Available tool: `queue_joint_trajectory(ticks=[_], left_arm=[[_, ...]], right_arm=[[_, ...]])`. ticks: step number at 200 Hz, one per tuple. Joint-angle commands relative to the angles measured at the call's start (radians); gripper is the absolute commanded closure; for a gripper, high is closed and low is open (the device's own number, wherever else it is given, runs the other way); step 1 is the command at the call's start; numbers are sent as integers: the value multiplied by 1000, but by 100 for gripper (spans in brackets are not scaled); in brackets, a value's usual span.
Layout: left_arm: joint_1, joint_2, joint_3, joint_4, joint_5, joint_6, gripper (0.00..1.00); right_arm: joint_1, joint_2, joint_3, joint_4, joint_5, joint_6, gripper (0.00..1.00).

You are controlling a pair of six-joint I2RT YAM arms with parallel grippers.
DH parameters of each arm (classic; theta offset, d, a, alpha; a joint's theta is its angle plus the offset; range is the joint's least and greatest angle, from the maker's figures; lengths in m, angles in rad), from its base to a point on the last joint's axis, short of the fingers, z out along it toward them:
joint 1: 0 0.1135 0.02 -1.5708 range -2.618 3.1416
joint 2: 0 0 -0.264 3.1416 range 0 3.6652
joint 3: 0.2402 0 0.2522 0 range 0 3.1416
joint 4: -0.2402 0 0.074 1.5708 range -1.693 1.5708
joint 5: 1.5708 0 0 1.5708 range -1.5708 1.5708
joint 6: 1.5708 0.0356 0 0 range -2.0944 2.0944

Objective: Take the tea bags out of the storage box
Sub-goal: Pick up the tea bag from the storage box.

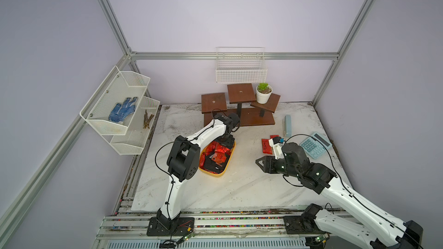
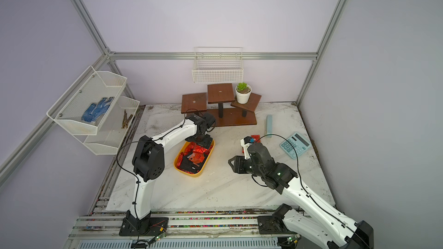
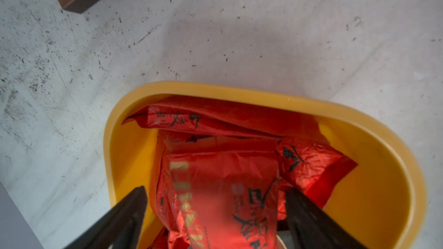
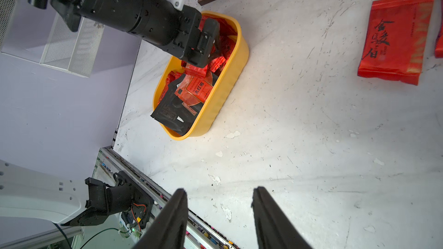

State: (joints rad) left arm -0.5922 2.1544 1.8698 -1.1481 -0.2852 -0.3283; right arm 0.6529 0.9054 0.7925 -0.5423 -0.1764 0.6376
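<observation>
The yellow storage box [image 1: 215, 174] [image 2: 191, 174] [image 4: 227, 80] lies mid-table, filled with red foil tea bags [image 1: 219, 158] [image 2: 197, 158] and black sachets [image 4: 172, 111]. My left gripper [image 1: 226, 143] [image 2: 202, 143] [image 4: 215, 44] reaches down into the box's far end. In the left wrist view the left gripper [image 3: 215, 190] is open and straddles a red tea bag [image 3: 220, 178] inside the box rim [image 3: 215, 89]; a gap shows beside one finger. More red tea bags [image 1: 266, 145] [image 4: 395, 39] lie on the table to the right. My right gripper [image 1: 260, 162] [image 2: 232, 164] [image 4: 219, 195] hovers open and empty over bare table.
A brown wooden stand [image 1: 239, 106] with a potted plant [image 1: 263, 93] is behind the box. A calculator [image 1: 315, 144] and a pale blue block [image 1: 287, 124] sit at the right. White mesh baskets [image 1: 119, 106] hang on the left wall, a wire basket [image 1: 241, 68] on the back.
</observation>
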Motion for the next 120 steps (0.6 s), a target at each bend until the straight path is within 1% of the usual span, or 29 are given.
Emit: queue_joint_trajectory(ticks=[1, 19, 26, 38, 63, 97, 120], left_arm=[[-3, 11, 40, -12, -1, -11, 25], [-2, 13, 42, -9, 14, -12, 42], [-3, 13, 42, -6, 20, -13, 46], [-2, 12, 43, -6, 20, -15, 50], [-3, -3, 39, -8, 23, -21, 51], [-7, -64, 48, -30, 23, -43, 50], [-22, -106, 77, -45, 57, -59, 49]], right_arm=[[7, -17, -10, -11, 13, -17, 50], [7, -22, -12, -11, 17, -16, 50], [7, -24, -15, -12, 18, -17, 50], [7, -27, -15, -14, 20, -17, 50], [7, -31, -15, -18, 22, -18, 50], [7, -37, -14, -21, 26, -24, 50], [6, -43, -8, -24, 35, -35, 50]])
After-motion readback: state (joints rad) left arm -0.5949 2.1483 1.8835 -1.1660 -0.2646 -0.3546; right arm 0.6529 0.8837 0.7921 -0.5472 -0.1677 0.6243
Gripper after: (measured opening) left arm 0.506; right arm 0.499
